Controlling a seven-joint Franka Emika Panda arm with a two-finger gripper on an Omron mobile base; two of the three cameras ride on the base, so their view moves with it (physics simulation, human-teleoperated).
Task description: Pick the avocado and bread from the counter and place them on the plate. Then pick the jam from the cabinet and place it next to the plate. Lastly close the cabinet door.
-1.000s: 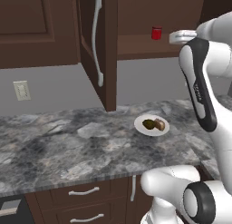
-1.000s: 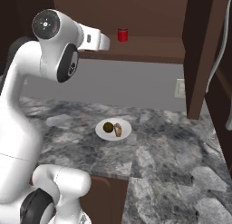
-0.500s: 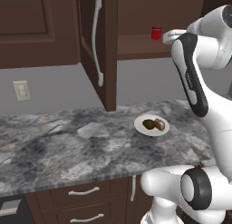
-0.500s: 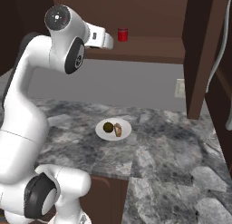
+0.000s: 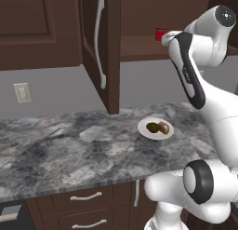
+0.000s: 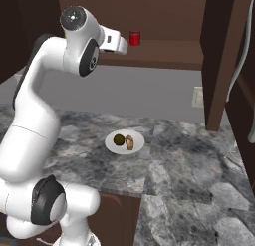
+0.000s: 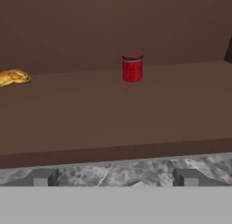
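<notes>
Jam jar (image 7: 132, 67) stands upright mid-shelf in the cabinet (image 6: 164, 53), well back from the shelf's front edge, dead ahead of the gripper (image 7: 115, 177) & a bit right of centre, fingers (image 7: 41, 177) spread wide w/ nothing between, so reach goes straight in.

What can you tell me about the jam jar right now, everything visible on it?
The jam jar is a small red cylinder with a slightly wider red lid, no label legible. It stands upright on the brown cabinet shelf, toward the back, apart from a golden pastry-like item further along the shelf. Nothing touches it but the shelf. The open gripper faces it from the shelf's front edge, short of it.
</notes>
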